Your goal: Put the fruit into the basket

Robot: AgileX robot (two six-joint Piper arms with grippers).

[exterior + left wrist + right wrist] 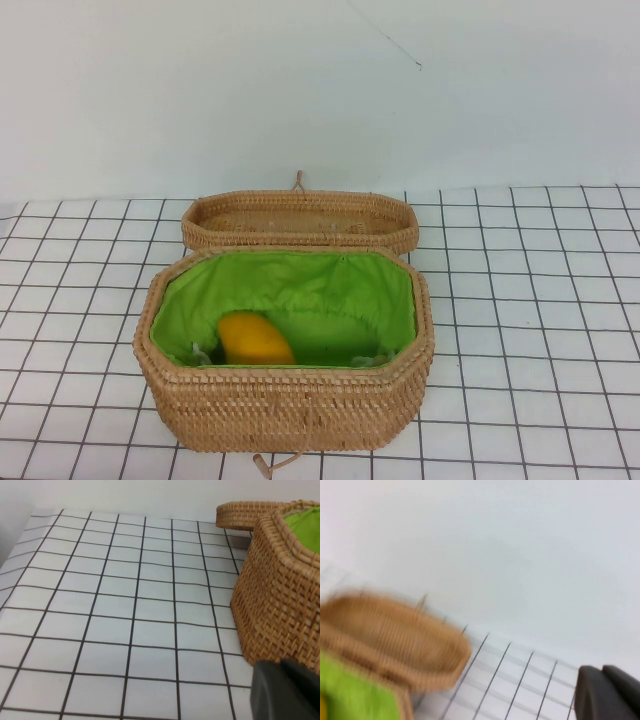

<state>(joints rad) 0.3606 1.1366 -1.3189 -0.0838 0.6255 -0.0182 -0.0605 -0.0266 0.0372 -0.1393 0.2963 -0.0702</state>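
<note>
Already the fruit [254, 339] lies in the basket [290, 405]; left hand [287, 690] and right hand [610, 692] grips unclear.

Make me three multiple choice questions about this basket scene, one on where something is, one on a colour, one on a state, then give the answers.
1. Where is the fruit?
A. on the table
B. inside the basket
C. on the lid

2. What colour is the basket's lining?
A. red
B. blue
C. green

3. How is the basket?
A. open, lid behind it
B. closed
C. tipped over

Answers:
1 B, the fruit lies on the lining at the basket's left-front.
2 C, bright green fabric shows.
3 A, the lid sits open at the basket's back rim.

The left gripper is beside the basket; the right gripper is raised near the lid.
</note>
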